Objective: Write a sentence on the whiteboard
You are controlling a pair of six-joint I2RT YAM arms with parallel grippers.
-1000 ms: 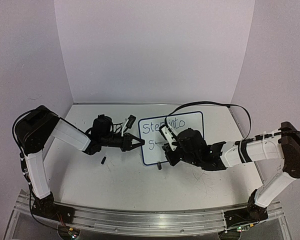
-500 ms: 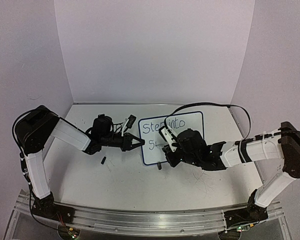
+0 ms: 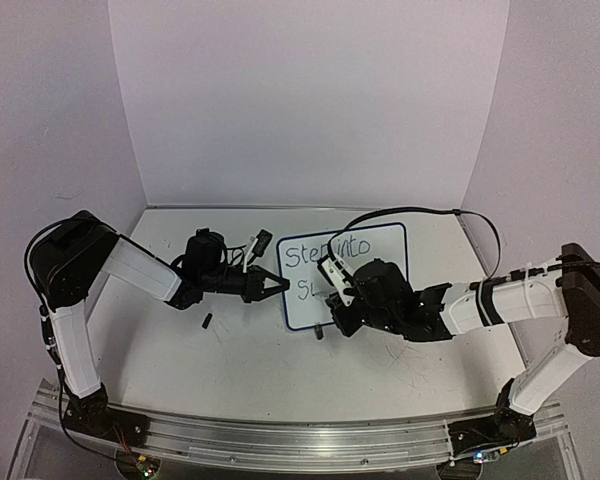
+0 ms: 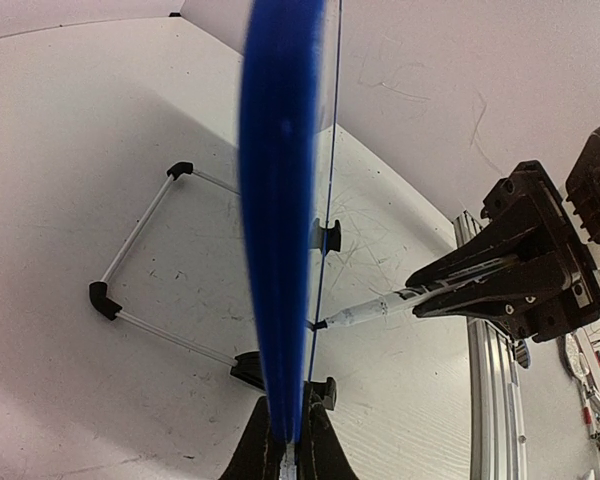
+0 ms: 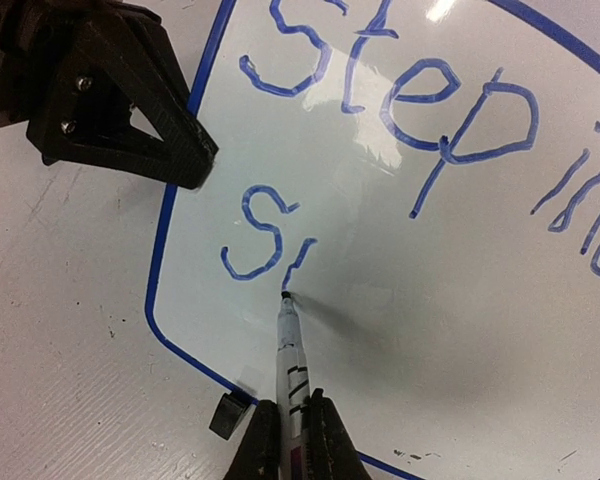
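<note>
left gripper (image 4: 285, 447) clamps whiteboard (image 4: 280, 200) edge; right gripper (image 5: 292, 437) clamps marker (image 5: 291, 345), tip on whiteboard.

The small whiteboard (image 3: 302, 312), white inside a thin blue rounded frame (image 4: 280, 200), stands propped on its wire stand (image 4: 135, 232) and black feet (image 4: 105, 298) at mid-table, its face tilted upward. The unfinished sentence (image 5: 420, 97), in blue handwriting, reads "Step into" across the upper line. Below, near the lower left corner, come an "S" and one short stroke.
</note>
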